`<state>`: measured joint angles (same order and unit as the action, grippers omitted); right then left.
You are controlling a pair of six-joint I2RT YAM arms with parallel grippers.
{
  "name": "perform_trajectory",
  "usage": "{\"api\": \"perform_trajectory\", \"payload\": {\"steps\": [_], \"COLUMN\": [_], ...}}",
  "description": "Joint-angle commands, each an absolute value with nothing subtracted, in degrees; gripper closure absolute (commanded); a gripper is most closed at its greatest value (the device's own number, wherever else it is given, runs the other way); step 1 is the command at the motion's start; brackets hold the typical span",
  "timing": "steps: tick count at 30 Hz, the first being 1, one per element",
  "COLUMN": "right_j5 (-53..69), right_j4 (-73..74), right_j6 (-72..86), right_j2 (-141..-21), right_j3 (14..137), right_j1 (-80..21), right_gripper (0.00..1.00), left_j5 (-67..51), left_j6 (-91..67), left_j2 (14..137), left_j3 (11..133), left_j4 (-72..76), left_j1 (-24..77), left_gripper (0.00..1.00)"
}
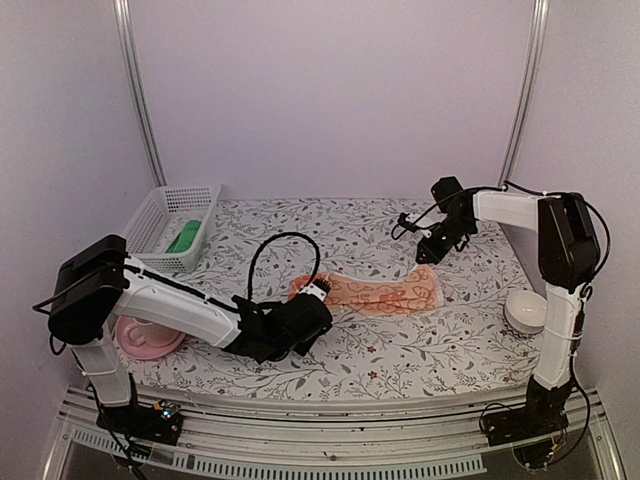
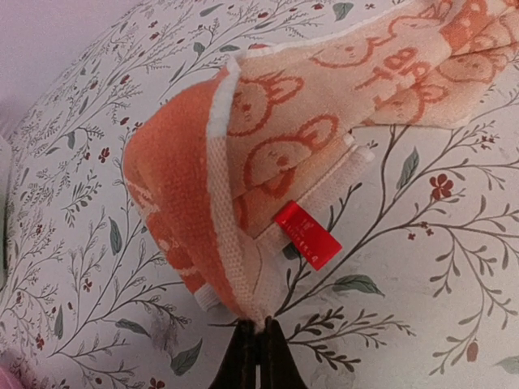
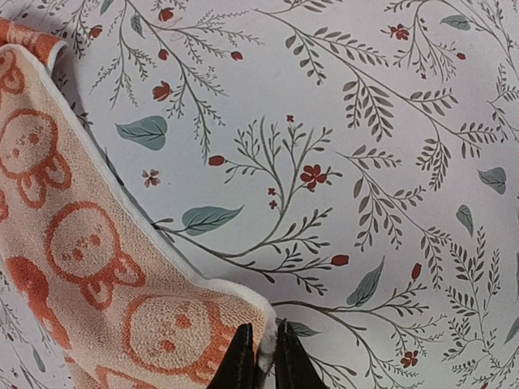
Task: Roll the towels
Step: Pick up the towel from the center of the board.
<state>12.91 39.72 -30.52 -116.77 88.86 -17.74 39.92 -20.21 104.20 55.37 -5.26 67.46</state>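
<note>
**A:** What is the left gripper (image 2: pixel 255 350) doing?

**B:** Its jaws are pressed together on the hem of the soft orange-red towel (image 2: pixel 284 138) printed with pale rabbit faces. That end is lifted and doubled over itself. A small red label (image 2: pixel 308 235) shows just under the fold.

**A:** And the right gripper (image 3: pixel 259 361)?

**B:** Its tips are drawn narrow on the far corner of the same cloth, with the white hem between them, low over the flower-printed tablecloth (image 3: pixel 365 162).

**A:** So which step is this?

**B:** Spreading the towel out before the roll, I'd judge. One end is curled and the rest lies flat as a long strip between the two arms, mid-table.

**A:** What does the next move need?

**B:** The left and right should pull the towel's corners apart to open it out flat. It wants a light pull, or the strip will bunch or skew.

**A:** And the other one?

**B:** The plain bright green towel (image 1: pixel 183 238) sits in the white plastic mesh basket (image 1: pixel 150 215) at the far left, well apart from both arms.
</note>
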Motion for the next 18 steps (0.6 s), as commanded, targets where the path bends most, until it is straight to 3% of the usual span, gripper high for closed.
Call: {"api": "perform_trajectory", "payload": {"steps": [1,4,10,18], "right_j5": [11.36,10.93,12.96,19.4], "right_j4": [39.73,39.63,39.83,36.72], "right_j6": [-29.71,-29.52,-29.99,-31.91], "right_j2": [-118.21,-117.89,-113.25,-97.06], "right_j3": [90.26,90.31,90.22,86.45], "right_j1": [-18.19,-18.12,-18.18,-15.02], "right_gripper": [0.91,0.97,0.98,0.98], "left_j5": [40.14,40.25,41.05,43.77], "left_j6": [-20.81,-20.83,-18.8,-11.49], "left_j2": [104.68,104.51,102.51,90.59], "left_j3": [56.51,56.43,57.08,57.52], "left_j4": [-5.0,-5.01,-6.14,-10.35], "left_j1": [68.37,68.38,67.67,63.44], "left_gripper": [1.0,1.0,1.0,1.0]}}
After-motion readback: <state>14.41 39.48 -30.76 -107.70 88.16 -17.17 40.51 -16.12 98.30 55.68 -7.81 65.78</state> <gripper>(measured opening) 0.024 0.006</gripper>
